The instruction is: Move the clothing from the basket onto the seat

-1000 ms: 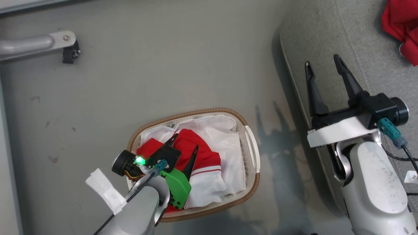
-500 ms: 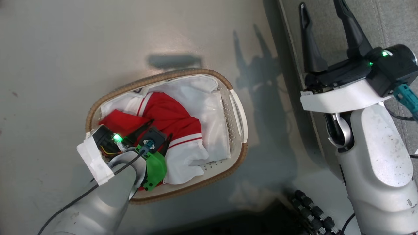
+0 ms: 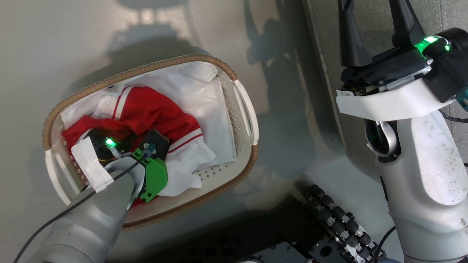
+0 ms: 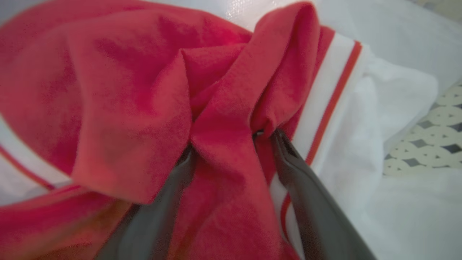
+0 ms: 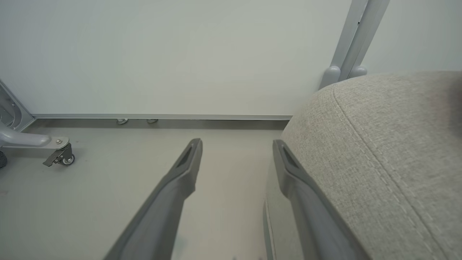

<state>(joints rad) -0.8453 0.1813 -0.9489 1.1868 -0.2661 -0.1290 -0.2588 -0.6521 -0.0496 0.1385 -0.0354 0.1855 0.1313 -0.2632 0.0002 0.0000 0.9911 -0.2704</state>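
Clothing (image 3: 153, 113) lies bunched in the basket (image 3: 139, 69), a raised red fold between the left jaws, spread apart to straddle it before pinching. Right jaws, also apart, hover beside the seat (image 5: 379, 144).

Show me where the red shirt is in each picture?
Head view: red shirt in the basket, lower left.
Left wrist view: centre, bunched between the fingers of the left tool.
Right wrist view: faces the couch and floor.
Shared landmark: the shirt's white stripe, head and left wrist views.
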